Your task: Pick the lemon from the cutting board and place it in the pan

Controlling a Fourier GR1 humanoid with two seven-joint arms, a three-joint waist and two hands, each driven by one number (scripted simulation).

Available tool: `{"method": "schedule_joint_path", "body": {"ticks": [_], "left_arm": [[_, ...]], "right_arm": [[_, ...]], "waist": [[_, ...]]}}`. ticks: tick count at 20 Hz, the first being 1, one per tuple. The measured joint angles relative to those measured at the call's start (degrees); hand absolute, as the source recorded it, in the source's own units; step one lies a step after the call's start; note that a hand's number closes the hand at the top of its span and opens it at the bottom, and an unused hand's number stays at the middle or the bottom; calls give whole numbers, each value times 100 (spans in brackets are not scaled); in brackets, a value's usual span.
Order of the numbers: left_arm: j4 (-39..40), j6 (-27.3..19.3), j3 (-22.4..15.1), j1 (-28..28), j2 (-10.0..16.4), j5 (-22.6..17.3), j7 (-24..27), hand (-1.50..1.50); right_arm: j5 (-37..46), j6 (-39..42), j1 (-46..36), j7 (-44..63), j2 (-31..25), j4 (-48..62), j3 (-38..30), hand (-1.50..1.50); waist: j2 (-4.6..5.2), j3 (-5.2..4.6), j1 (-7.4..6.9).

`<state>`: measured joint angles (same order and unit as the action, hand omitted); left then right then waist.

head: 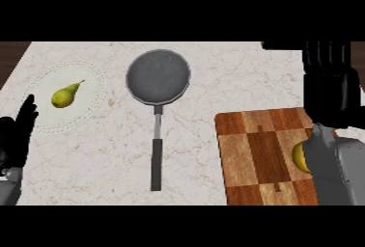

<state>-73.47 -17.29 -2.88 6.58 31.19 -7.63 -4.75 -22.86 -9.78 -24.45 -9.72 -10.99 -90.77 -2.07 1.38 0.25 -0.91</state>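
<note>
Plainly, the lemon [299, 157] lies at the three o'clock edge of the cutting board [258, 154], half hidden by the right forearm [336, 166]. The right hand [328, 82] hangs at the board's one o'clock, fingers straight and holding nothing. The left hand [17, 131] rests open at eight o'clock of the pan [158, 76].

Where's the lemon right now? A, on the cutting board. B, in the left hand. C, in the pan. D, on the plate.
A: the lemon lies on the cutting board, partly hidden by the right forearm, while the pan holds nothing.
</note>
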Motion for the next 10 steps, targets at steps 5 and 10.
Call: {"method": "schedule_joint_path", "body": {"ticks": [5, 10], "left_arm": [[-89, 17, -26, -110, -69, 146, -251, 0], [32, 111, 46, -185, -36, 64, -346, 0]], "right_arm": [[-138, 630, 384, 345, -605, 45, -200, -150], [710, 103, 956, 263, -1334, 321, -693, 150]], "waist": [[-102, -17, 80], [-88, -86, 429]]}}
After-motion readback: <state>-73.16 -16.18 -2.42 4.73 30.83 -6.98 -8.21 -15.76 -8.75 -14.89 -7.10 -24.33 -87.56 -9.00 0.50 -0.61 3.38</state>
